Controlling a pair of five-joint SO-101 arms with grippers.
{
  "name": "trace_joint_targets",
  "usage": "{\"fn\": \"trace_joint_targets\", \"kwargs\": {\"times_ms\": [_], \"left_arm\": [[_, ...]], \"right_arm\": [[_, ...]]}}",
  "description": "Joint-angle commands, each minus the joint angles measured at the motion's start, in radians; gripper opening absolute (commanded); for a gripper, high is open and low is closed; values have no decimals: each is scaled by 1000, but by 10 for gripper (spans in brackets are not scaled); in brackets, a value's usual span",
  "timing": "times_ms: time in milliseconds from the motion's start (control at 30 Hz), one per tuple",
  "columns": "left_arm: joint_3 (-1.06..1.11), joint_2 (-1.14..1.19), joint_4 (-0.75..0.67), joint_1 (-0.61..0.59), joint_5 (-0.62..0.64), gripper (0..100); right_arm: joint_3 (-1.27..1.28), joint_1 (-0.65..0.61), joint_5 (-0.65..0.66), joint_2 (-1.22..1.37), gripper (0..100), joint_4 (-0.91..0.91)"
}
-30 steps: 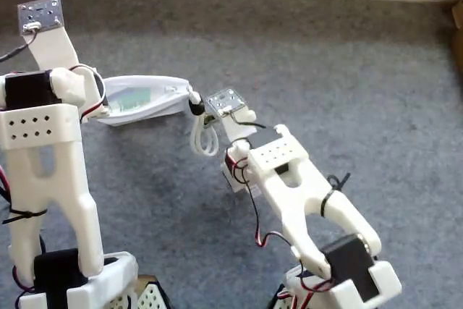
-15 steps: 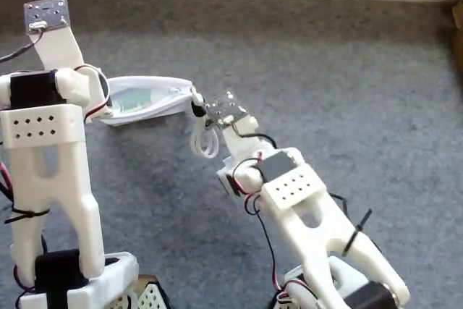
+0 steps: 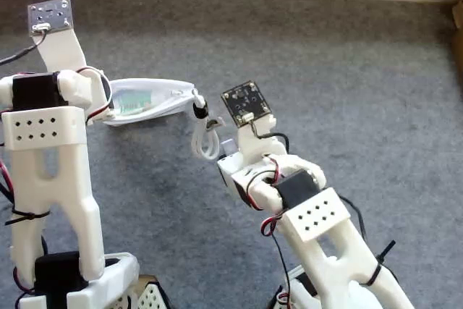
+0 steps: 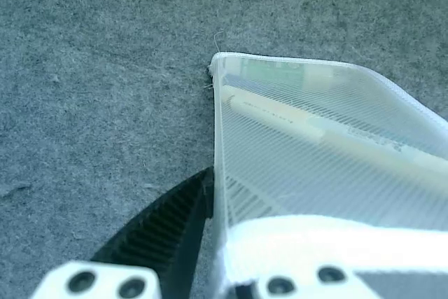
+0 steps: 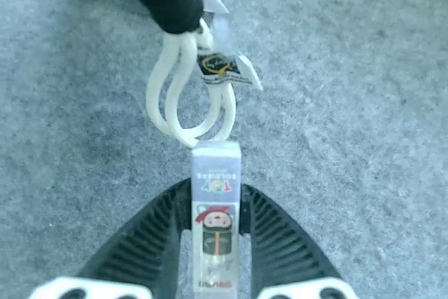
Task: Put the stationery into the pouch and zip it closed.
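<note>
1. My left gripper (image 4: 213, 197) is clamped on the pouch (image 4: 315, 173) edge. That wrist cam shows a pen (image 4: 308, 127) inside.
2. My right gripper (image 5: 215, 194) is pinching an eraser (image 5: 215, 222) by the pouch's cord loop (image 5: 185, 96).
3. Overhead, the pouch is held up above the carpet (image 3: 347, 70).

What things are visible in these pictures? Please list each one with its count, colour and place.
pouch: one, clear white, held up off the carpet, one end between the left fingers
pen: one, white, inside the pouch
green item: one, inside the pouch; I cannot tell what it is
zip pull: one, black, at the pouch end nearer the right arm
cord loop: one, white, doubled, hanging from the zip pull
tag: one, small, on the cord loop
stationery piece: one, white with print, between the right fingers
carpet: one, grey, under everything
left gripper: one, black and white fingers, clamped on the pouch
right gripper: one, black fingers, just short of the cord loop
</note>
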Motion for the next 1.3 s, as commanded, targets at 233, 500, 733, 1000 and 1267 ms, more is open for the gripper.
{"fn": "trace_joint_targets", "kwargs": {"times_ms": [233,500,733,1000,1267], "left_arm": [[10,-8,-5,19,0,7],[10,-8,-5,19,0,7],[10,-8,-5,19,0,7],[10,-8,-5,19,-2,7],[36,-8,-12,19,-3,7]], "right_arm": [[39,-67,-14,-179,8,-25],[62,-137,-14,-318,8,-25],[62,-189,-14,-392,8,-70],[59,-200,-14,-450,8,-245],[53,-200,-14,-452,8,-343]]}}
